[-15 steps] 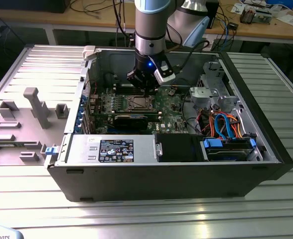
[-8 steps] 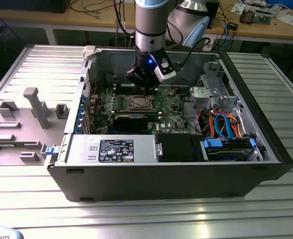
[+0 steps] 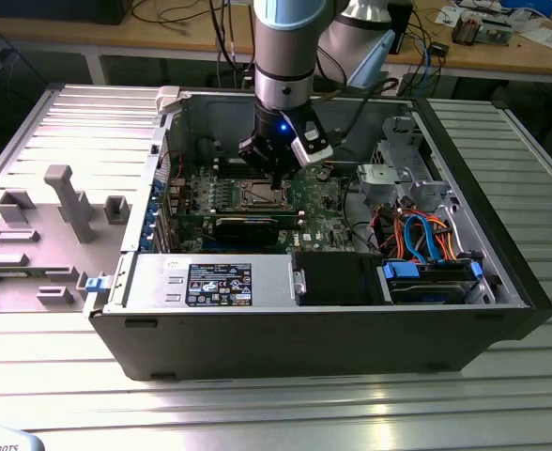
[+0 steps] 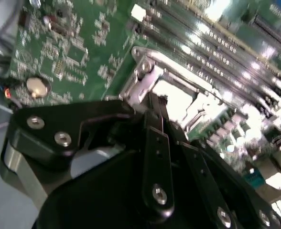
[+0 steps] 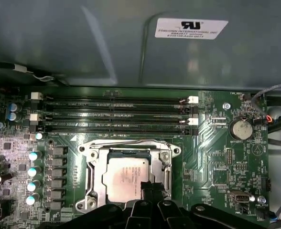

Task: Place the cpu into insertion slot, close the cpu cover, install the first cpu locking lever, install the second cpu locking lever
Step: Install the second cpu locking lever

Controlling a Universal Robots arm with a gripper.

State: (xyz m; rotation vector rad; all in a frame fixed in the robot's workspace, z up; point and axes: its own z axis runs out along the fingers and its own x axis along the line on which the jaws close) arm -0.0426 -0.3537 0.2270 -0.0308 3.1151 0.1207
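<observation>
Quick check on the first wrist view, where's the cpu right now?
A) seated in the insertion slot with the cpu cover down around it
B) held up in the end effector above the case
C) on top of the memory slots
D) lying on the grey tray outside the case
A: in the first wrist view the cpu sits flat in the insertion slot, its silver top showing through the window of the cpu cover.

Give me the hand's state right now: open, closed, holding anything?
Hand: fingers together, closed, tips down at the cpu cover edge over the seated cpu; no object visibly held.
</observation>
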